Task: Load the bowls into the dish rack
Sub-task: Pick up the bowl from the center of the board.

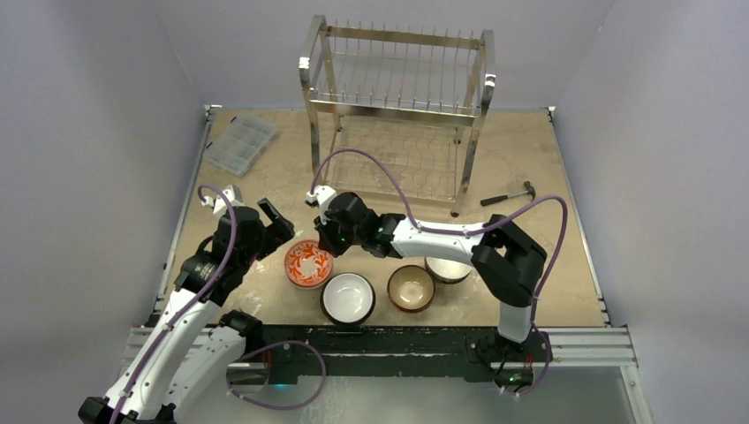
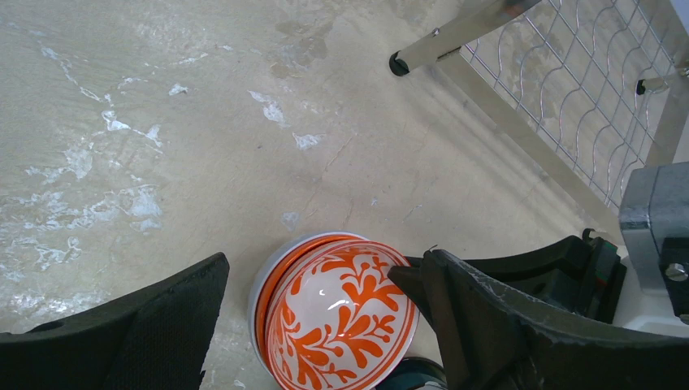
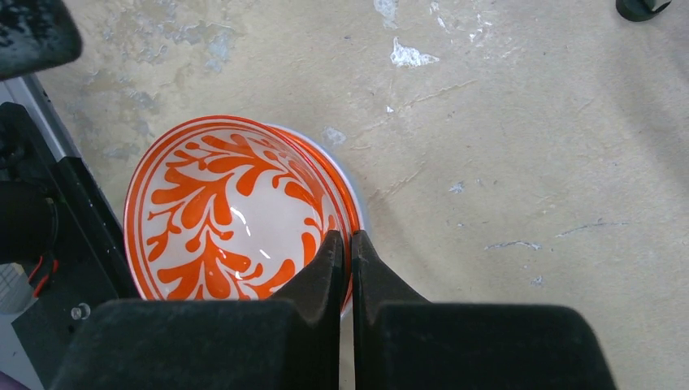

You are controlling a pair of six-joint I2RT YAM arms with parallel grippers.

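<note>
Pinching the orange bowl (image 3: 219,215) by its rim, right fingers (image 3: 323,264) show clenched only in wrist view; left fingers (image 2: 487,321) gape.

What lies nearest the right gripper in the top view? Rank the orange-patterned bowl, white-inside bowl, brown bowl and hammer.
1. orange-patterned bowl, its rim pinched by the right gripper.
2. white-inside bowl, near edge, centre.
3. brown bowl, to that one's right.
4. hammer, far right, beside the dish rack.
</note>
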